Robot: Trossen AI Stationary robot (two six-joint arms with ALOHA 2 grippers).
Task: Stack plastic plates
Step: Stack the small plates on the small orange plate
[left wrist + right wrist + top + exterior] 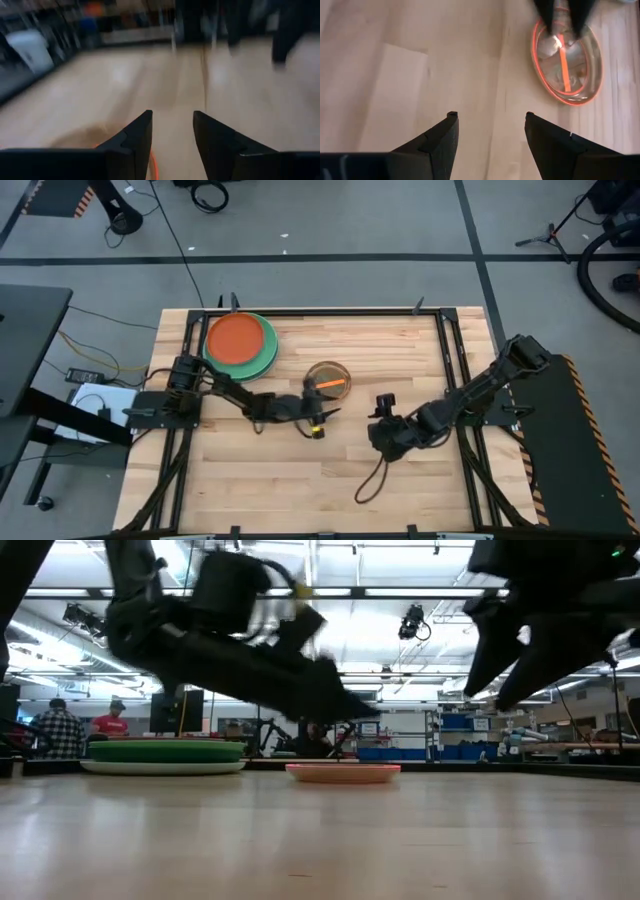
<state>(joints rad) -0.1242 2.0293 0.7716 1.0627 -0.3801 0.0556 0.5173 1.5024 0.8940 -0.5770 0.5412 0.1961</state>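
A stack of large plastic plates (240, 342), red-orange on top of green ones, rests on the table at the far left and also shows in the low view (163, 754). A small translucent orange plate (328, 380) lies flat near the table's middle. My left gripper (325, 416) hangs open just above that plate's near edge, and the low view shows it (352, 708) clear of the plate (343, 772). My right gripper (383, 438) stands open to the right of the small plate (567, 62), above bare table, with nothing between its fingers.
A dark frame rail (455, 380) runs along the table's sides and far edge. A black cable (372, 480) loops down from the right arm onto the table. Bare wood (300, 480) spreads across the table's near half. People stand in the room behind (60, 730).
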